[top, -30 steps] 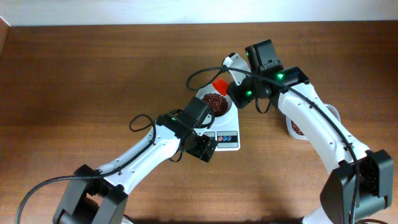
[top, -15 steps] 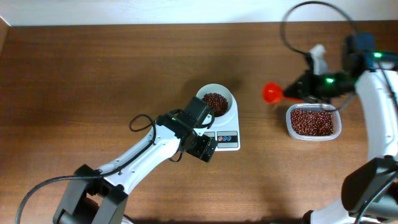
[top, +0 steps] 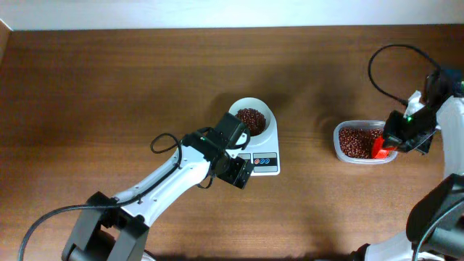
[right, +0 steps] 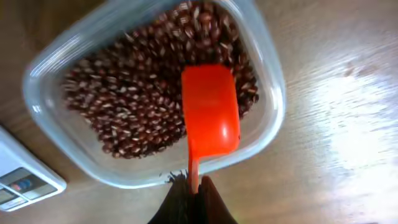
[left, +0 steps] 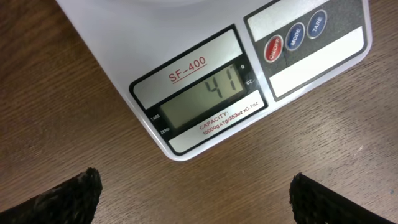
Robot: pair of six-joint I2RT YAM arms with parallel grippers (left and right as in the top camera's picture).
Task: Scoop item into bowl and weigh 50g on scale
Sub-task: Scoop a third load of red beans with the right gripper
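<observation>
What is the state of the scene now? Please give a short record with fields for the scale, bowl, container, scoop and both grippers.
scale: display reads 41, below 50
bowl: on the scale, holds beans
container: on the table right of the scale, holds more beans
scoop: red, inside the container, over the beans
left gripper: open, above the scale's front edge
right gripper: shut on the scoop handle
</observation>
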